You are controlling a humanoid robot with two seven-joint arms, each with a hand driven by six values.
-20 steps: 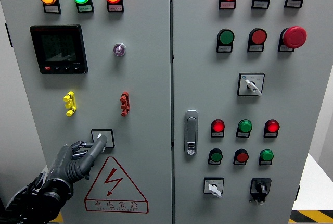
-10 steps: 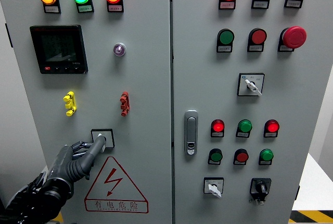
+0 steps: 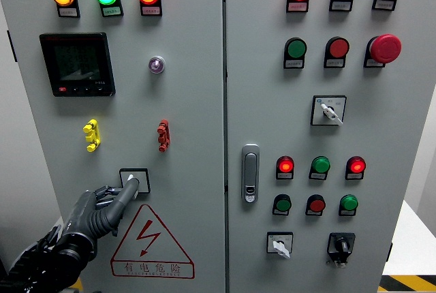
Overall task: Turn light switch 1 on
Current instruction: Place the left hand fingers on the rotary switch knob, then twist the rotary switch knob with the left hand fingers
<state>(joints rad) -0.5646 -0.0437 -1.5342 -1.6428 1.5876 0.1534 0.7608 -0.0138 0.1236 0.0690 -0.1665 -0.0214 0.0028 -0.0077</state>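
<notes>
Reaching in from the lower left of the frame, the left robot hand (image 3: 102,206) has its forefinger extended onto light switch 1 (image 3: 134,180), other fingers curled, grasping nothing. Contact looks made; whether the switch has flipped is unclear.

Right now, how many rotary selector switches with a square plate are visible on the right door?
3. One sits mid-door under the red mushroom button; two are at the bottom, a white-handled one and a black-handled one. None seems hidden.
</notes>
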